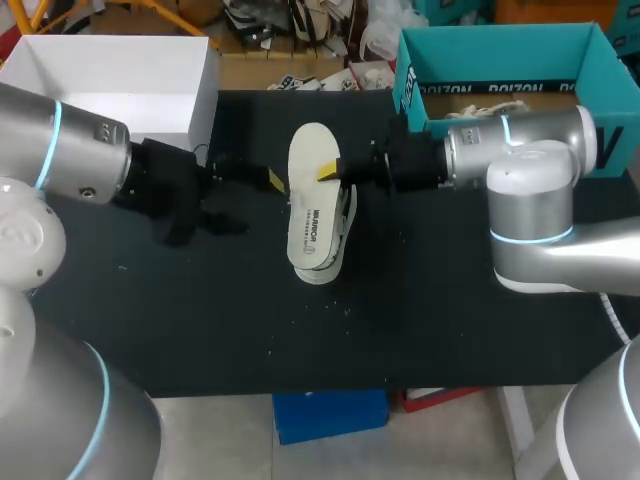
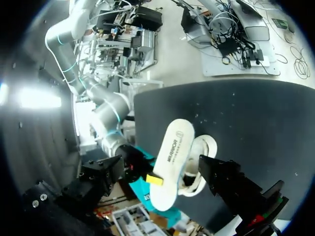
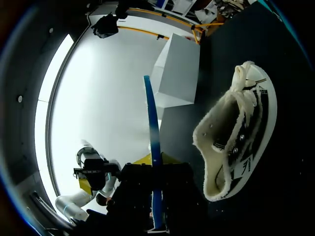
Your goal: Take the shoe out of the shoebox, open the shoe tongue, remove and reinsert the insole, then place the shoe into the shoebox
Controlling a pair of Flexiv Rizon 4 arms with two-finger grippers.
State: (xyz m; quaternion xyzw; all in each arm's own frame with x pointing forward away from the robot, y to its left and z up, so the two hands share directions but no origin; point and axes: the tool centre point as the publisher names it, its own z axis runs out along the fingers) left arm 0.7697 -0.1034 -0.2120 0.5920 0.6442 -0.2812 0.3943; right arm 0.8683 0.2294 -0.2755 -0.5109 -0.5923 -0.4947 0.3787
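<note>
A white insole (image 1: pixel 312 195) hangs flat above the table, and my right gripper (image 1: pixel 335 172) is shut on its right edge. In the right wrist view the insole (image 3: pixel 153 147) shows edge-on as a thin blue strip rising from between the fingers of the right gripper (image 3: pixel 157 211). The cream, fleece-lined shoe (image 1: pixel 340 240) stands on its sole under the insole, seen beside the right gripper as the shoe (image 3: pixel 236 142). My left gripper (image 1: pixel 270 180) stands open at the insole's left edge. In the left wrist view the insole (image 2: pixel 172 162) lies between its wide-apart black fingers (image 2: pixel 231 184).
The teal shoebox (image 1: pixel 500 45) stands open at the back right, behind my right arm. A white box (image 1: pixel 110 80) sits at the back left. The black table (image 1: pixel 250 330) reaches to its front edge below the shoe.
</note>
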